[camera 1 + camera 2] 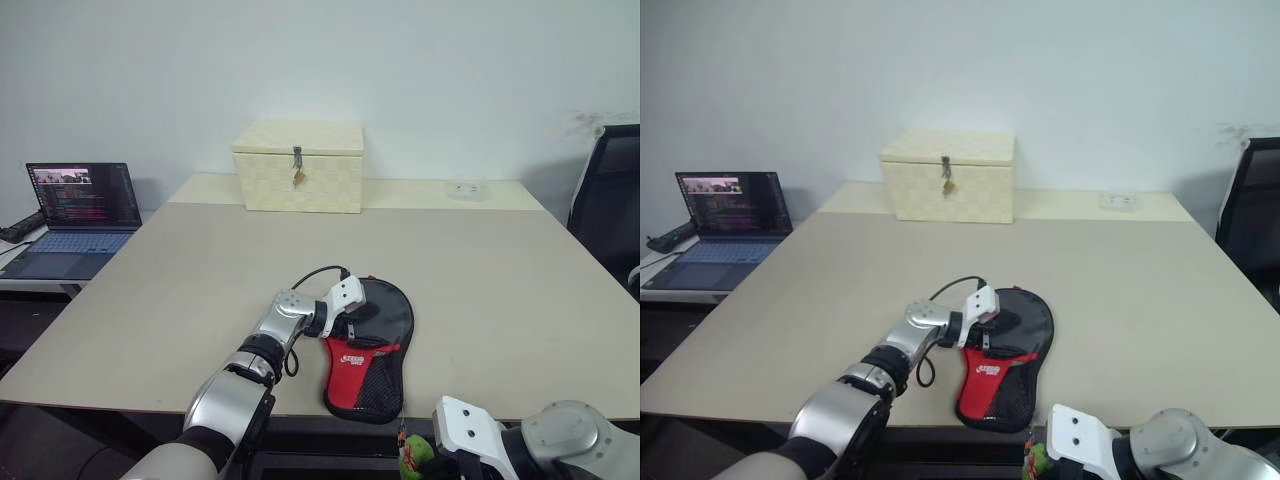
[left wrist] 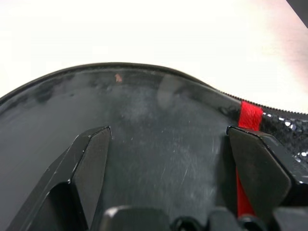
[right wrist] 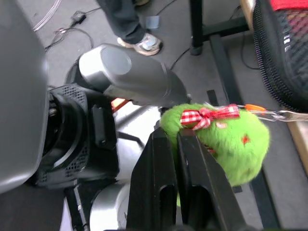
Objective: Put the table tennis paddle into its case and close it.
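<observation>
From the head, the case (image 1: 368, 345) lies at the counter (image 1: 500, 300) near edge, the left claw (image 1: 352, 322) resting spread on it, likely pinning it. Its wrist view shows wide fingers (image 2: 91, 159) over glossy black. The right claw (image 3: 175, 159), shut on the green tag (image 3: 226, 139) (presumably pulling the zip), hangs below the edge.

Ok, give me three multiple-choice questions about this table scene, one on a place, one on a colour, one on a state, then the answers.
1. Where does the case lie?
A. at the table's near edge
B. on the woven box
C. on the laptop

2. What colour is the fluffy tag?
A. blue
B. green
C. white

3. How are the left end effector fingers?
A. shut
B. holding the laptop
C. open over the case

Answers:
1. A, it overhangs the near edge of the table.
2. B, green fluff with a red checked bow.
3. C, the fingers stand apart above the black cover.
</observation>
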Controlling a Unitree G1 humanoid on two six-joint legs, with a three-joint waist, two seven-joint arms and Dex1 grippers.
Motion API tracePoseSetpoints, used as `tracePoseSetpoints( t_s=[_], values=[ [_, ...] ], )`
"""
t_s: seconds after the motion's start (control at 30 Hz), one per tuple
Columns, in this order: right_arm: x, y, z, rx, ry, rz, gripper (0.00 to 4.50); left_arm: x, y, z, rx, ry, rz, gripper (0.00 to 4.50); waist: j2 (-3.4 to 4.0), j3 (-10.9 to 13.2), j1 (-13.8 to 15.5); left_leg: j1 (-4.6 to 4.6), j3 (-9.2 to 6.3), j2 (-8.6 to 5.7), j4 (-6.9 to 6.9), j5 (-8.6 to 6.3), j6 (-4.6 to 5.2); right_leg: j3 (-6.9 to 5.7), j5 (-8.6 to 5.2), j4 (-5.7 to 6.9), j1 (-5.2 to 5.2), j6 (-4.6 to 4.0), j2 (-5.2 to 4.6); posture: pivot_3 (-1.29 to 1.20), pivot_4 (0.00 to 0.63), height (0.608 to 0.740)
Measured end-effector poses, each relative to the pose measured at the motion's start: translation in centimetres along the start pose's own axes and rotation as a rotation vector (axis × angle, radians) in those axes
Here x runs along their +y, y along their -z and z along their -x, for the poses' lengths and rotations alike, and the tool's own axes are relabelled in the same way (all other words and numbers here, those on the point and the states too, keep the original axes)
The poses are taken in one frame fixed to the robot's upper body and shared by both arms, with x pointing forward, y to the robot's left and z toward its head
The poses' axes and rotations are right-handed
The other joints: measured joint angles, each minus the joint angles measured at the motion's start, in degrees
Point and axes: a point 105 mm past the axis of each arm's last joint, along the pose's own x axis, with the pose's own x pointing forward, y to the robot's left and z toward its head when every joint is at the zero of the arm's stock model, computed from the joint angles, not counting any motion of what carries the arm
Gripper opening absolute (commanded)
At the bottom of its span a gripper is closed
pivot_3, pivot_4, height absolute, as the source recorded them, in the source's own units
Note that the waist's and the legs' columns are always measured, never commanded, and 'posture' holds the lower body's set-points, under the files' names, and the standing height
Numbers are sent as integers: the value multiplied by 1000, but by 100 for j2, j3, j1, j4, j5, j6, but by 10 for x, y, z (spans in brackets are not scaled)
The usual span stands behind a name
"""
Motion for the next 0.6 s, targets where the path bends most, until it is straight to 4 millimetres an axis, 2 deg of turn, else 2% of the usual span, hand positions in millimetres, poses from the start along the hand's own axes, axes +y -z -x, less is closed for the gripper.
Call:
tracePoseSetpoints(
  t_s=[0.1,0.27,0.37,0.5,0.6],
  values=[
    [-10,-5,5,-7,24,0,727,-1,0,0,-3,0,-6,4204,-3,1,0,-1,0,0,0,0,0,0,0,-2,1,0,0,0,150,740],
    [-31,-14,21,-30,97,-12,2464,0,1,1,-11,-12,-6,4204,-3,0,-2,0,1,2,0,0,0,0,0,-2,1,0,0,0,150,740],
    [-44,-21,31,-64,118,-27,2464,0,4,5,-21,-32,-2,4204,-3,0,-11,3,4,3,0,0,0,4,1,-2,3,1,0,0,150,740],
    [-102,-36,61,-157,334,-22,2464,3,11,14,-42,-83,19,4204,-4,-1,-84,27,15,7,-1,1,1,16,5,2,13,6,-1,0,150,740],
    [-134,-44,64,-249,422,-1,2464,8,13,28,-78,-141,45,4204,-3,1,-131,33,21,14,-10,1,1,27,4,10,5,5,11,0,150,740]
  ],
)
